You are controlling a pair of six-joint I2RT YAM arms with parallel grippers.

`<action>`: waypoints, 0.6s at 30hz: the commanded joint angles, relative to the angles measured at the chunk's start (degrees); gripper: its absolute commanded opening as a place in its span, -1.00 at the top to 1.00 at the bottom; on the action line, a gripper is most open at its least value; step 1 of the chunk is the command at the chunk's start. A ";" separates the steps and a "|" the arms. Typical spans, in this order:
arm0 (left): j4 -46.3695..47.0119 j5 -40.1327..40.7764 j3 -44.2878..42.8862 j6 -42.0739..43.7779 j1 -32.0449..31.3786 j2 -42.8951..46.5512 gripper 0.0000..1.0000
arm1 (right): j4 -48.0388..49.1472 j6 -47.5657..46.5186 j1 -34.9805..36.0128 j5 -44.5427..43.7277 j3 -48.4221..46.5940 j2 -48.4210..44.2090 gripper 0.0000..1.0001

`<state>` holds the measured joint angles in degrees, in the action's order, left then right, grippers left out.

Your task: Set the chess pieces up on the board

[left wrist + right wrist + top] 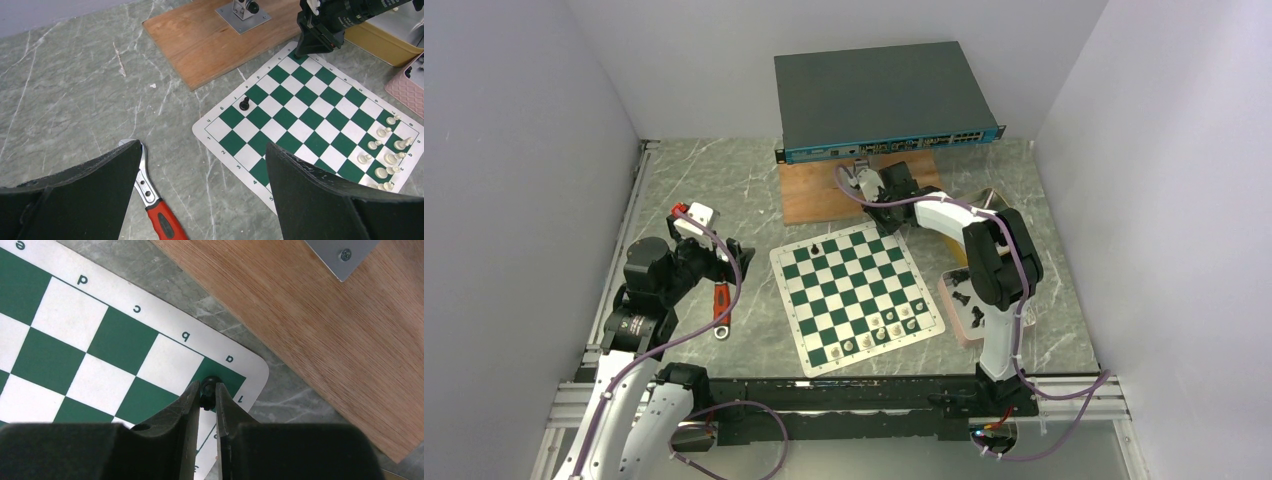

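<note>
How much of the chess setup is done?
Little: white plastic chessmen line one side of the green-and-white square mat; one black plastic pawn stands opposite. The right gripper holds another black piece at a corner square. More wait in the pink rectangular tray.

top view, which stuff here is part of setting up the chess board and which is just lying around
For the job:
board
black pawn on it
black piece in the right gripper
white pieces
pink tray holding more pieces

Lying about:
red-handled wrench
wooden plank
network switch
</note>
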<state>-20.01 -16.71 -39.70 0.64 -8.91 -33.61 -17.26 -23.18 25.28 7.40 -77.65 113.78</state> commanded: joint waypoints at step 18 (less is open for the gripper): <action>1.26 -1.13 -1.42 -0.29 0.47 -0.06 -0.98 | 0.82 1.37 -0.67 -1.38 -2.11 1.01 0.38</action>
<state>-19.99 -16.71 -39.70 0.64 -8.80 -33.61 -17.30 -22.65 24.77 6.42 -77.73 114.85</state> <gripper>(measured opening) 0.989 0.295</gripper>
